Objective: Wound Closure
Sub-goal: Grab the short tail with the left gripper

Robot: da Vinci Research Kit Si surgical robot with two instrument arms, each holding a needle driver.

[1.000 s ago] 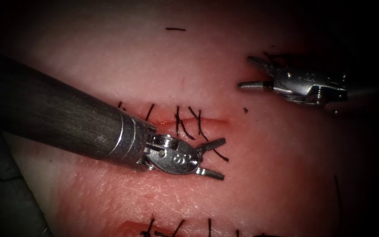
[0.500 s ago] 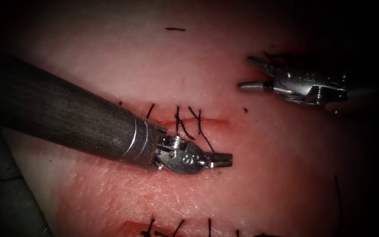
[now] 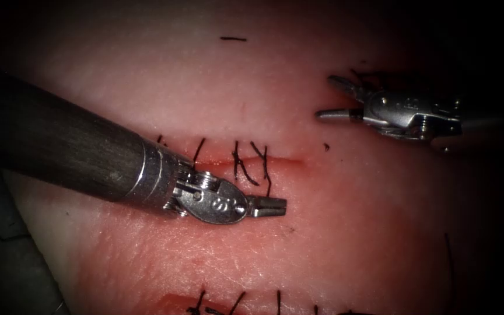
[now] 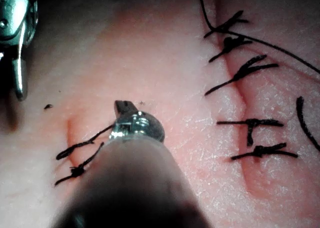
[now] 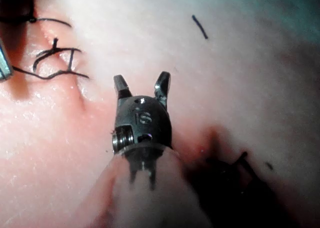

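Note:
The cut (image 3: 284, 160) runs across the tissue (image 3: 345, 233), with several black stitches (image 3: 240, 164) on its left part. My left tool (image 3: 276, 204) lies just below the cut, jaws shut on a thread tail (image 3: 269, 181) hanging from the rightmost stitch. In the left wrist view its jaws (image 4: 124, 107) point past those stitches (image 4: 75, 155). Up at the right, away from the cut, my right tool (image 3: 329, 95) hovers open and holds nothing. The right wrist view shows its jaws (image 5: 141, 82) spread above bare tissue.
A second stitched cut (image 3: 234, 303) lies near the lower edge, its knots (image 4: 252, 123) also in the left wrist view. A loose thread piece (image 3: 233, 39) lies far up on the tissue. A long strand (image 3: 449, 256) runs at the right. Red fluid (image 3: 217, 161) marks the cut.
The left tool's jaws stood open around the thread tail, then moved right and shut on it. It has since drawn back to the left. The right tool stayed put.

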